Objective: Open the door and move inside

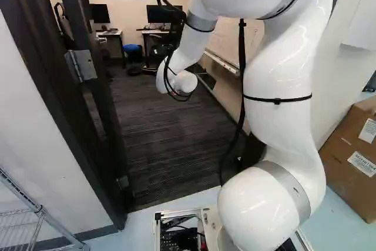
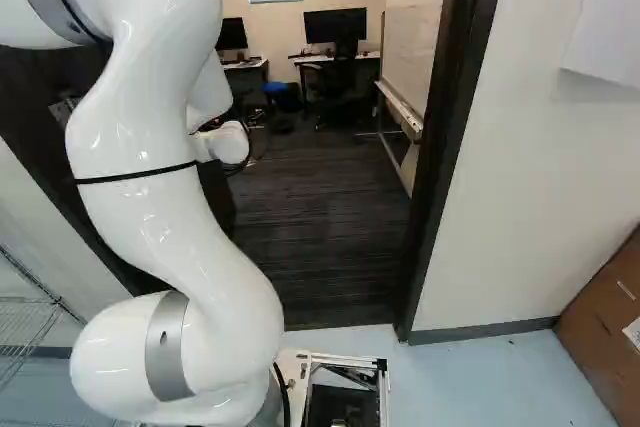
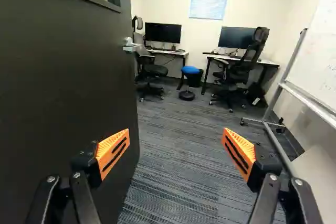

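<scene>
Door (image 3: pixel 63 87) stands open, and beside it my gripper (image 3: pixel 176 139) has its fingers spread wide, gripping nothing!

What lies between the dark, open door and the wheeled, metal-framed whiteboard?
Grey striped carpet, seen in the wrist view; the black, orange-padded pincer stands open above it.

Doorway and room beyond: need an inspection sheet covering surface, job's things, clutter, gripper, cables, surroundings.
Surface: dark striped carpet inside; pale blue floor outside.
Job's things: door standing open into the room; lever handle near its free edge.
Clutter: brown box by the wall, right of the left base view; wire rack at its left.
Gripper: open, nothing between the pads.
Cables: black cable running down the arm.
Surroundings: desks, monitors, chairs, whiteboard.
</scene>
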{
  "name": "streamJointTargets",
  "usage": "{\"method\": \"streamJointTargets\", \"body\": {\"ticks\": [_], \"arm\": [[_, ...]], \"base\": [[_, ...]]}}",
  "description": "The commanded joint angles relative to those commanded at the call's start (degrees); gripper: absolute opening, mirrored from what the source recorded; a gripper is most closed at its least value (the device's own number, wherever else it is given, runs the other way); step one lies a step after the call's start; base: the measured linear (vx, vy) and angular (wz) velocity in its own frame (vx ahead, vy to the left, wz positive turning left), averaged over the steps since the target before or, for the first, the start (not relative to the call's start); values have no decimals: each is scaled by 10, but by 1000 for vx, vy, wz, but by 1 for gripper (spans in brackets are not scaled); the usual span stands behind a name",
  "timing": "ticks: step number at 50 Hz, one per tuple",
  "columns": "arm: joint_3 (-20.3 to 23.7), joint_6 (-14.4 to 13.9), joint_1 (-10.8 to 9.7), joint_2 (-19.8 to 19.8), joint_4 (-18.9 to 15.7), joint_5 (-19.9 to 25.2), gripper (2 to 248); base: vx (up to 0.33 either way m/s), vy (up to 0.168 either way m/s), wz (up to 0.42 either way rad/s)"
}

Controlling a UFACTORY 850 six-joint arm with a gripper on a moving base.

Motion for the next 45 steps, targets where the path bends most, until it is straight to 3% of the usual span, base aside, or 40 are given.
{"method": "streamJointTargets", "body": {"ticks": [23, 45], "arm": [[80, 0, -33, 68, 14, -13, 247], [189, 0, -78, 162, 33, -31, 247]], "base": [[0, 0, 0], [0, 0, 0]]}}
